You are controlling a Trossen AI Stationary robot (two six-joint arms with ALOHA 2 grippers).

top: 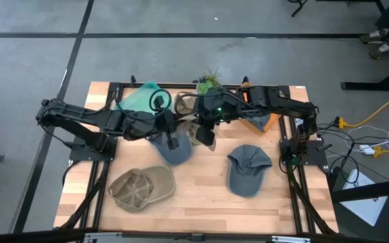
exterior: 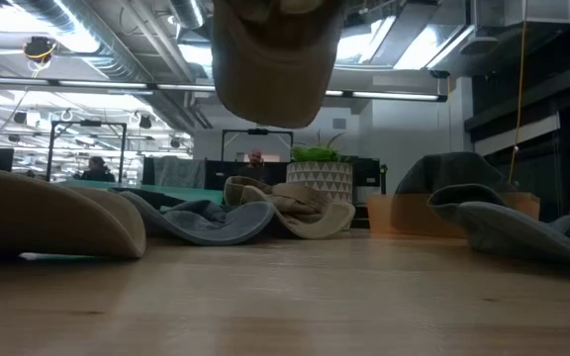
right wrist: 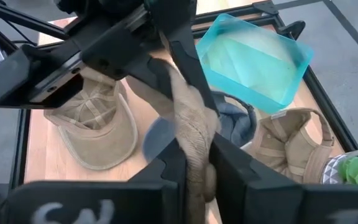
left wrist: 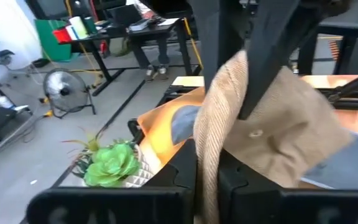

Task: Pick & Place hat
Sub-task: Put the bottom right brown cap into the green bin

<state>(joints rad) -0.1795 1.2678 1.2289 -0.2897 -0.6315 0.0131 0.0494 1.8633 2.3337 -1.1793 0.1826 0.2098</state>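
Both arms meet over the middle of the table, sharing one tan cap point(right wrist: 191, 134) lifted clear of the wood. In the low view it hangs up at the top of the picture, well above the table, so it is off the surface and carried.

The left gripper point(left wrist: 207, 180) has its fingers pinched fully together on a fold of the tan fabric; the left wrist view shows the cloth running straight down between them. The right gripper point(right wrist: 197, 168) also has the cap's cloth between its fingers, which are nearly closed on it. To my eye this looks like a hand-over between the arms, or a two-handed hold to keep the floppy cap from sagging; which arm will take it alone I cannot tell.

Below them lies a blue-grey cap point(top: 174, 150), with another tan cap point(top: 140, 187) towards the front left and a second blue-grey cap point(top: 248, 169) to the right, apart from each other. A teal bin point(top: 140, 98) sits at the back left, probably the drop place, and an orange bin point(top: 258, 123) at the back right beside a potted succulent point(top: 208, 82).
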